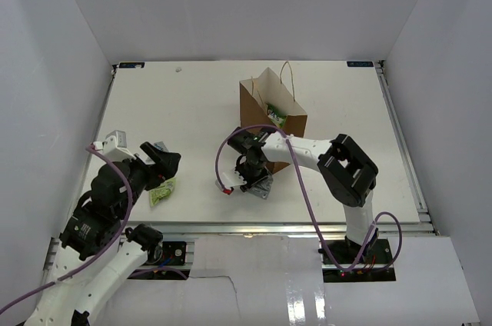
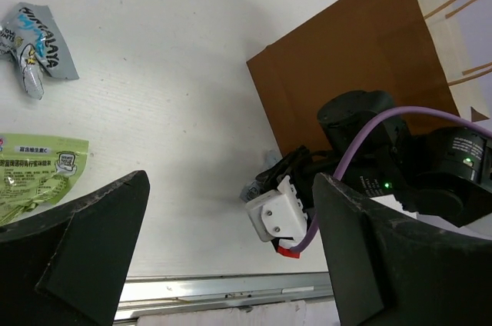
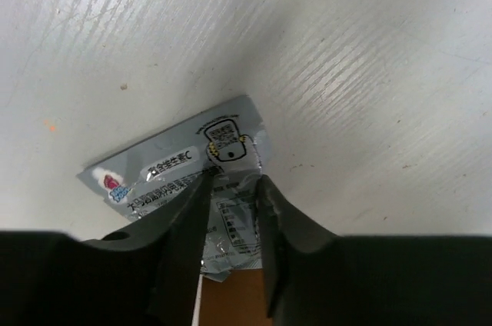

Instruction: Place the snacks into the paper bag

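The brown paper bag (image 1: 286,122) stands open at mid-table with a green packet (image 1: 277,117) inside; it also shows in the left wrist view (image 2: 361,57). My right gripper (image 1: 256,177) is just in front of the bag, its jaws closing on a silvery blue-grey packet (image 3: 173,163) close over the table; the packet's corner shows in the top view (image 1: 264,188). My left gripper (image 2: 231,264) is open and empty, hovering over the left side. A lime green packet (image 2: 38,172) and another silvery packet (image 2: 34,49) lie below it.
The white table (image 1: 192,111) is walled on three sides. A metal rail (image 1: 269,227) runs along the near edge. The right arm's purple cable (image 1: 223,164) loops out to the left of its gripper.
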Controlling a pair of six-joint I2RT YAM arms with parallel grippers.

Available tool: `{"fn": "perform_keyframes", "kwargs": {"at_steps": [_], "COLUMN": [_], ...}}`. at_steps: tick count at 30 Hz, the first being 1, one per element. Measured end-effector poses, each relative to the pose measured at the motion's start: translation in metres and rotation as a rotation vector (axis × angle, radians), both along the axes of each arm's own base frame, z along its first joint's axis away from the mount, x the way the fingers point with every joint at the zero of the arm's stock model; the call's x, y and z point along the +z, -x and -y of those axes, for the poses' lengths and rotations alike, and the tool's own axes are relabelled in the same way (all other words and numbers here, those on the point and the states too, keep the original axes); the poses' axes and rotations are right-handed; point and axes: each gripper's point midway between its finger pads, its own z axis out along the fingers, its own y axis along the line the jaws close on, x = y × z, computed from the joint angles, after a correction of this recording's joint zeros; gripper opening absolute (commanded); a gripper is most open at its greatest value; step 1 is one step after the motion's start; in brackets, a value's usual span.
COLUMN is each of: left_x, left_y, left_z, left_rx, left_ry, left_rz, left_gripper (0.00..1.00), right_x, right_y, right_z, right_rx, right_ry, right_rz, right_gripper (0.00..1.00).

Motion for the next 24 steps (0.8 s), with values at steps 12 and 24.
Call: {"fn": "perform_keyframes", "kwargs": {"at_steps": [12,24], "left_x": [-0.036,-0.059], "left_y": [-0.007,-0.008], "left_z": [0.005,0.007], "left_rx": [0.039,0.067], "left_ry": [0.033,0.068], "left_rz": [-0.096,-0.151], "left_gripper": [0.98,0.98], "right_x": [0.078,0.216], "right_y": [0.041,0.069], "right_z": [-0.014,-0.025], "right_rx": [0.009,0.007], "right_ry": [-0.259,-0.623], "right_rz": [-0.107,-0.108], "right_gripper": [0.11,0.08]}}
